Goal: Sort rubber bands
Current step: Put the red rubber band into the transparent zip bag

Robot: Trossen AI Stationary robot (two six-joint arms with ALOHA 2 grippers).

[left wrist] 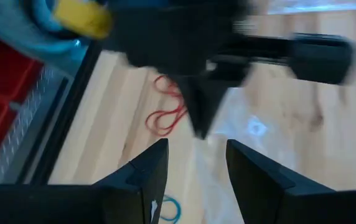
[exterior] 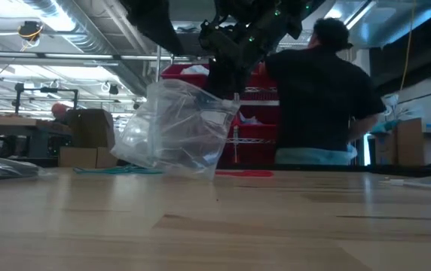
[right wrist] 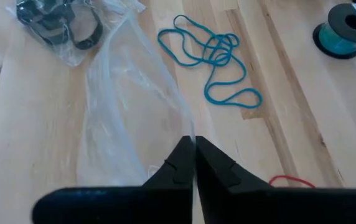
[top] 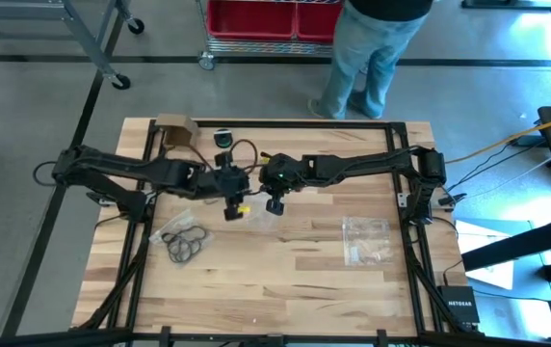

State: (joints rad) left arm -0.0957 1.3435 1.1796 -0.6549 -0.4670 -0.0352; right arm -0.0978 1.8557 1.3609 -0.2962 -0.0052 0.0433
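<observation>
High view: both arms meet over the worktop [top: 285, 280] centre; black rubber bands [top: 185, 243] lie in a clear bag near the left edge.

Low view: a clear bag [exterior: 176, 129] hangs from dark fingers above.

Left wrist view: left hand [left wrist: 193, 163] fingers apart, holding nothing; red rubber bands [left wrist: 167, 115] on wood.

Right wrist view: right hand [right wrist: 194, 157] pinched shut on the bag's edge; teal rubber bands [right wrist: 214, 57] beside it.

One word can be read: "NETGEAR", in pale letters on top of a small black box [top: 460, 306] that sits on the right edge of the wooden surface [top: 275, 270], seen in the high view. No other lettering is legible.
</observation>
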